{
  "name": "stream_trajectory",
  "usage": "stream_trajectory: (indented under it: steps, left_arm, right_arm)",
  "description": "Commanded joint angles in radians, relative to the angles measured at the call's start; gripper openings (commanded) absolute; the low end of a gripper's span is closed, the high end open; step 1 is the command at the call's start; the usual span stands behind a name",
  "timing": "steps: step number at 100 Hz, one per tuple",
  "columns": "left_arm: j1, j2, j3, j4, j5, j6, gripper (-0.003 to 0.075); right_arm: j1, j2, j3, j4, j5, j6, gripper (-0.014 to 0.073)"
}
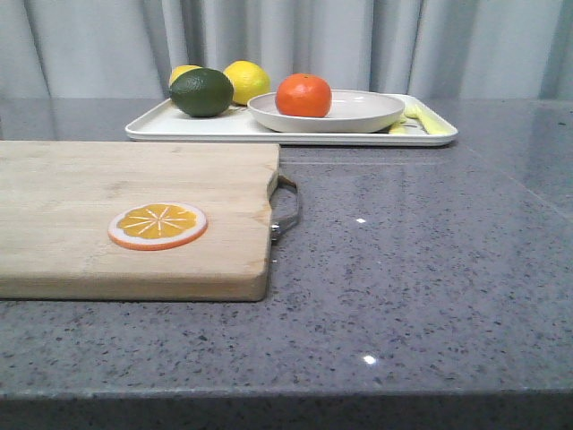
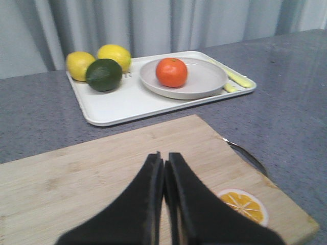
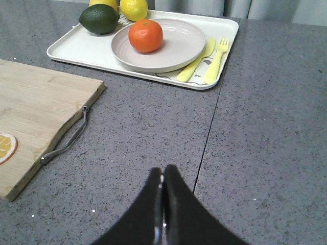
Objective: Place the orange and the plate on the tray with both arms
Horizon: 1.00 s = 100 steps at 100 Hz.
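Observation:
The orange (image 1: 303,95) sits in the off-white plate (image 1: 376,114), and the plate rests on the white tray (image 1: 224,128) at the far side of the table. All three also show in the left wrist view: orange (image 2: 171,72), plate (image 2: 207,81), tray (image 2: 122,102). In the right wrist view the orange (image 3: 145,35) lies in the plate (image 3: 186,43) on the tray (image 3: 82,48). My left gripper (image 2: 164,161) is shut and empty above the cutting board. My right gripper (image 3: 162,172) is shut and empty above the bare grey table, well short of the tray. Neither gripper shows in the front view.
A wooden cutting board (image 1: 107,206) with a metal handle (image 1: 286,208) and a flat orange slice disc (image 1: 158,225) lies front left. Two lemons (image 1: 246,81) and a dark green lime (image 1: 201,91) sit on the tray's left end. A yellow knife and fork (image 3: 207,56) lie on its right end.

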Motion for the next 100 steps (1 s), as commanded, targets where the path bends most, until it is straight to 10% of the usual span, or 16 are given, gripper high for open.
stream_trajectory:
  steps: [1, 100]
  left_arm:
    - [0.06, -0.04, -0.002, 0.007, -0.086, -0.009, -0.002]
    - [0.427, -0.473, 0.453, 0.031, -0.205, -0.057, -0.002]
  right_arm:
    - [-0.001, 0.002, -0.023, -0.005, -0.077, -0.006, -0.0066]
    - [-0.001, 0.002, -0.023, -0.005, -0.079, -0.006, -0.0066]
